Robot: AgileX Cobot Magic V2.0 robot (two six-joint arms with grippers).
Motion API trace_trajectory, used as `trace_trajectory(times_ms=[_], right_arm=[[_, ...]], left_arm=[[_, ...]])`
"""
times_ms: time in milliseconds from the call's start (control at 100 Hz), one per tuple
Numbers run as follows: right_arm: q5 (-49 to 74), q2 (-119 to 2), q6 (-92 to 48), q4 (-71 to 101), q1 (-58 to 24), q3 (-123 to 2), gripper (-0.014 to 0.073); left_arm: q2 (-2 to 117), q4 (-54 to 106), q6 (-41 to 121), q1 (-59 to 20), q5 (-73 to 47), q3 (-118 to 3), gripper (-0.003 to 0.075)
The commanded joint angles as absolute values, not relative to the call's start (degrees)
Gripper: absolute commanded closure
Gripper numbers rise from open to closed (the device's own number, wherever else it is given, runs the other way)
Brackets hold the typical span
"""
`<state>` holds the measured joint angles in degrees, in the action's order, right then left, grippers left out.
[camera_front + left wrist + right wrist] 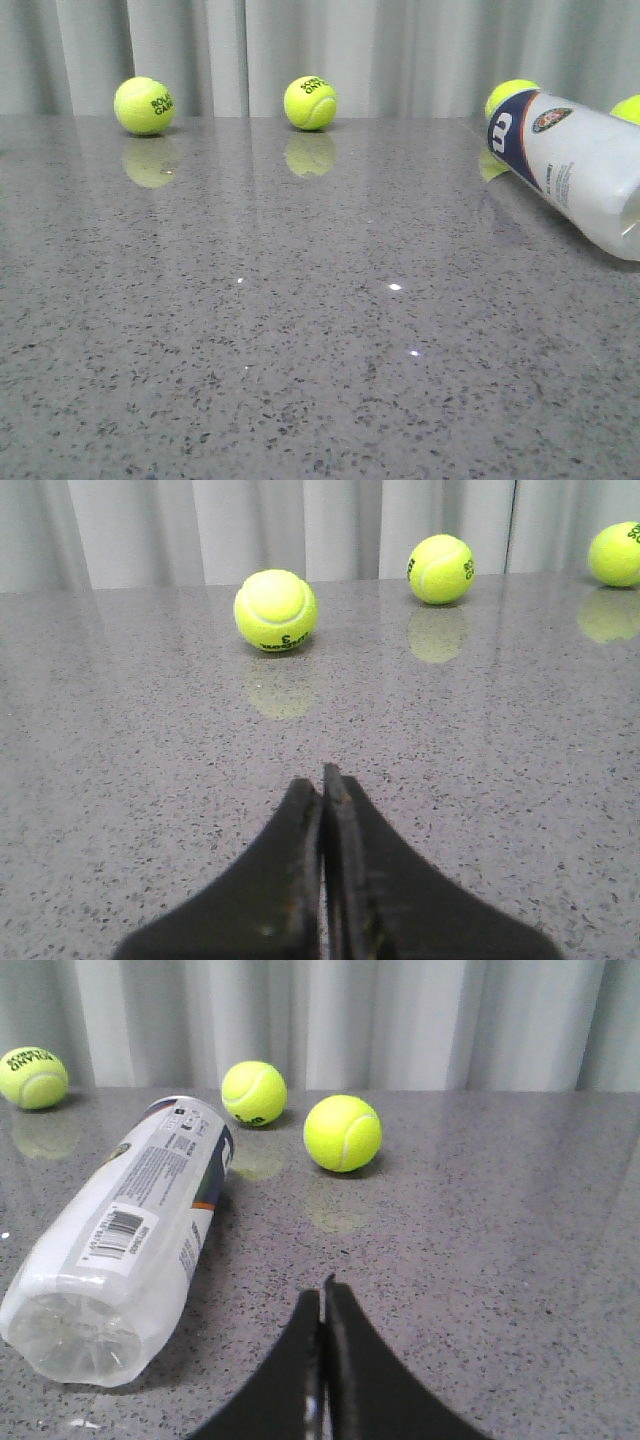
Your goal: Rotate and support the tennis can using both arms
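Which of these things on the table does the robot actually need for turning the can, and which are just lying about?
Part of the job:
- the tennis can, lying on its side
- the left gripper, shut and empty
- the right gripper, shut and empty

Just lying about:
- the loose tennis balls, such as two at the back and two near the can

tennis can [575, 170] lying far right, balls [310, 102] apparently behind

left gripper [323, 780] has matte black, tapering wedge-shaped jaws; right gripper [322, 1295] looks the same, slightly glossy
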<state>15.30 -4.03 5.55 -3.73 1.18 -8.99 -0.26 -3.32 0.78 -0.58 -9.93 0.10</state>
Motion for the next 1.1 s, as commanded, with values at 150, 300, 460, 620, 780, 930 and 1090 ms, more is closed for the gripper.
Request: trace_trajectory(times_ms=[150, 300, 460, 620, 780, 930, 1090], right_arm=[[23.26, -19.20, 5.53, -4.02, 1.53, -24.79, 0.0655], [31.58, -29.70, 5.53, -4.02, 1.53, -34.84, 0.0634], [38.81, -40.48, 5.53, -4.02, 1.53, -44.10, 0.0335], [44.40, -49.03, 5.53, -2.81, 1.53, -52.06, -0.0076], [52.22, -57.23, 5.53, 3.95, 1.36, -60.08, -0.0033], [58.61, -65.19, 5.53, 9.01, -0.28, -67.11, -0.0029], [62.28, -74.22, 5.53, 14.36, -2.18, -73.56, -0.0029]], left_arm=[[-2.33, -2.79, 0.68, -0.51, -5.32, 2.60, 0.0738], [-2.33, -2.79, 0.68, -0.51, -5.32, 2.60, 0.0738], [-2.33, -2.79, 0.68, -0.51, -5.32, 2.60, 0.0738], [-2.33, -2.79, 0.68, -0.51, -5.32, 2.60, 0.0738], [-2.33, -2.79, 0.68, -0.51, -5.32, 2.60, 0.0738], [-2.33, -2.79, 0.68, -0.51, -5.32, 2.60, 0.0738], [-2.33, -2.79, 0.68, -0.51, -5.32, 2.60, 0.0738]])
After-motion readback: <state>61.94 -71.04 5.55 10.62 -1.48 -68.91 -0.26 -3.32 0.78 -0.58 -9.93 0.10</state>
